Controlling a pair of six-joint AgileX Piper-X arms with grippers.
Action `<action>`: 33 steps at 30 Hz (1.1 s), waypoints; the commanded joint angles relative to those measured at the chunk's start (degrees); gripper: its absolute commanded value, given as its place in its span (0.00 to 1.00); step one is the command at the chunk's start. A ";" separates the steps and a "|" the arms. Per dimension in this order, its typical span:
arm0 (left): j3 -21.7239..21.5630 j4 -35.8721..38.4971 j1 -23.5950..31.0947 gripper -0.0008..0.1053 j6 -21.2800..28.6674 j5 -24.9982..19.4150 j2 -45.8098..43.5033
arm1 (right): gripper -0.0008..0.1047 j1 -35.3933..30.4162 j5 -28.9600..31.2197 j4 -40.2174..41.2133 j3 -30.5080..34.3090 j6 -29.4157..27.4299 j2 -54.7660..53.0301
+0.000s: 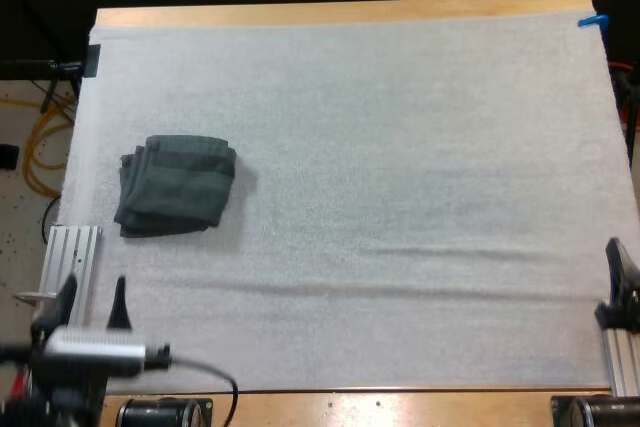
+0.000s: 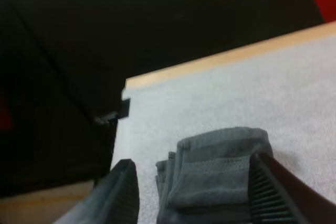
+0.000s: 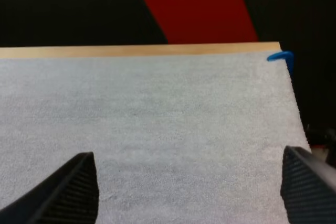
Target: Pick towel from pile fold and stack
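1. Although the folded towel stack (image 1: 177, 185) lies in full sight in the high view, how many towels make it up cannot be told. In the left wrist view its near end is cut off, and 1 black finger (image 2: 273, 192) covers a corner of it.
2. Seen from above, the right pincer (image 1: 622, 287) is cut by the picture's edge, and its fingers cannot be told apart there. The right wrist view has its 2 fingers standing wide apart over bare mat, with nothing between them.
3. In the high view the left pincer (image 1: 93, 302) sits at the mat's near left corner, well apart from the stack. Its 2 fingers are spread and clear of everything. From the left wrist view the stack lies beyond the fingertips, framed by the gap between them.
4. The high view gives the stack's place: flat on the white mat (image 1: 400, 197), in its left part, about midway between the far and near sides. The left wrist view gives its side, where several layered folds stand one beside another.
5. The stack is dark grey-green and folded to a rough rectangle. A woven band runs across the top layer, and the edges do not quite line up.
6. The mat covers most of the bench (image 1: 340, 13), whose wood shows as a strip along the far side. A small black clip (image 1: 92, 60) sits at the mat's far left corner.
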 commanded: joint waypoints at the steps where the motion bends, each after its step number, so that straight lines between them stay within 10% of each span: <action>1: 0.36 0.98 -0.28 0.44 -0.34 -0.84 -2.76 | 0.67 0.08 -0.06 -0.23 1.06 -0.66 -2.71; 18: 0.42 23.51 0.09 0.44 -0.25 -4.35 -15.93 | 0.67 -0.01 -1.37 -2.10 12.78 4.09 -17.71; 33: 12.20 -2.51 0.07 0.44 -1.73 -3.07 -15.71 | 0.67 -0.01 -1.48 -7.98 16.89 3.62 -17.56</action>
